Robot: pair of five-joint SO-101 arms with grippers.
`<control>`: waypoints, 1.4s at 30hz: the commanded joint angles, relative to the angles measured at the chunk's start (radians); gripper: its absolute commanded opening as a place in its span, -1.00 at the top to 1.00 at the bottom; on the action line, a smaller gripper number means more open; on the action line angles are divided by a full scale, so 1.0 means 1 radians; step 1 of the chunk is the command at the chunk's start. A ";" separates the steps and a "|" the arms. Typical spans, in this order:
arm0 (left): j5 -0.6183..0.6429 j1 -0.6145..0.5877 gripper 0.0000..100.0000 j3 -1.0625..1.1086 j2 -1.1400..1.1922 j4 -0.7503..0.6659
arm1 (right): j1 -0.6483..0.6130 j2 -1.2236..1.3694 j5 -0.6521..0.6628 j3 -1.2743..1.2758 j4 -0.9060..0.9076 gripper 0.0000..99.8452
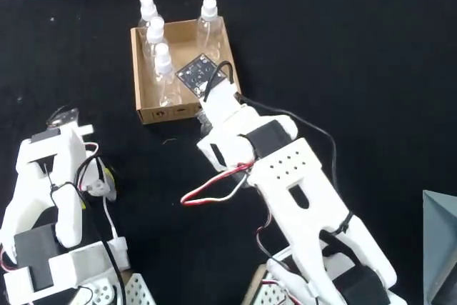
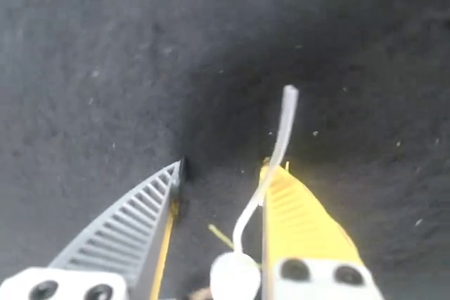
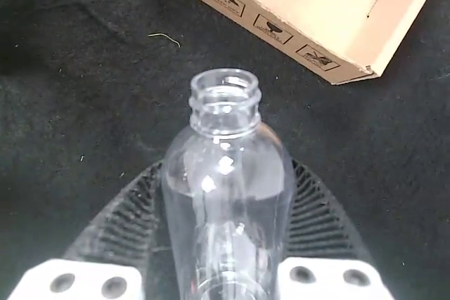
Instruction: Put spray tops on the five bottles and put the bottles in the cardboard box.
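Note:
The cardboard box (image 1: 143, 91) stands at the far middle of the table, with several clear bottles (image 1: 208, 30) wearing white spray tops in it. My right gripper (image 3: 228, 173) is shut on a clear bottle (image 3: 225, 145) with a bare open neck, just in front of the cardboard box (image 3: 309, 12). In the high view the right gripper (image 1: 206, 116) sits at the box's near right corner, and its arm hides most of that bottle. My left gripper (image 2: 225, 170) hangs low over the mat at the near left. It is open around a white spray top (image 2: 235, 272) whose thin tube (image 2: 281, 138) lies along the yellow finger (image 2: 302, 223).
A black mat (image 1: 371, 55) covers the table. A grey object (image 1: 441, 241) shows at the right edge. Red and white wires (image 1: 214, 191) loop off the right arm. A small pale thread (image 3: 164, 36) lies on the mat near the box.

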 commanded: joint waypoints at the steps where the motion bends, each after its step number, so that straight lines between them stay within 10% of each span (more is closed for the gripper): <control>1: 0.195 -0.008 0.67 -0.054 -0.031 0.031 | 0.023 -0.044 -0.008 -0.008 -0.023 0.77; 8: 0.517 -0.007 0.83 -0.056 -0.040 0.029 | 0.023 -0.044 -0.008 -0.008 -0.021 0.77; 23: 0.753 -0.303 0.94 -0.197 -0.031 0.031 | 0.023 -0.044 -0.008 -0.008 -0.021 0.77; 42: 0.494 -0.429 0.91 -0.361 -0.041 0.133 | 0.023 -0.044 -0.006 -0.008 -0.020 0.77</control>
